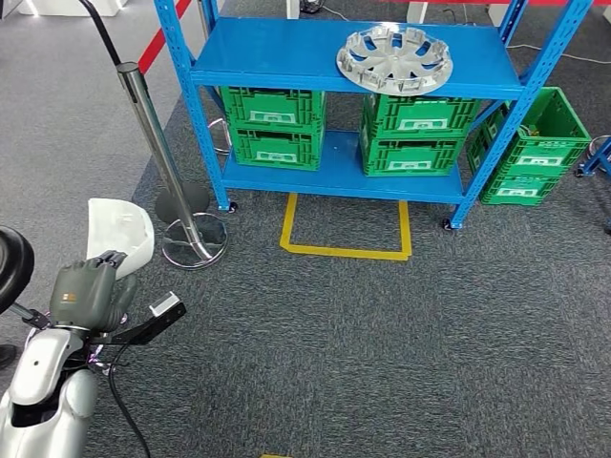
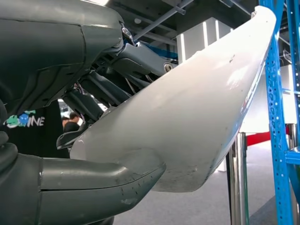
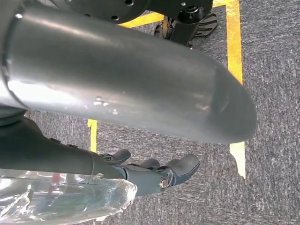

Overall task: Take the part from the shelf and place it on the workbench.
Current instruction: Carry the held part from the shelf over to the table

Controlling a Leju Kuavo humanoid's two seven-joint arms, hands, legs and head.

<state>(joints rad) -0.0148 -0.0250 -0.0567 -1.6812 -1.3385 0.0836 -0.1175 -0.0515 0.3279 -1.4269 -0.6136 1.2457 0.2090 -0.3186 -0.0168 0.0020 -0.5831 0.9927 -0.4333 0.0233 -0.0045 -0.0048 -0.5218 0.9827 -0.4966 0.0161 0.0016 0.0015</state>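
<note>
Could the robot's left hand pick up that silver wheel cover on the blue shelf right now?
Probably not. The left hand already holds a white part, and the wheel cover lies on the shelf's top board, far across the carpet.

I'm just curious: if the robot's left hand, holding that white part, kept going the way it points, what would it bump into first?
Probably the chrome barrier post; depth is unclear.

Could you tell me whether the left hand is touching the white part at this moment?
Touching. The left wrist view shows the left hand gripping the white part, thumb pressed against its surface and the fingers behind its edge.
</note>
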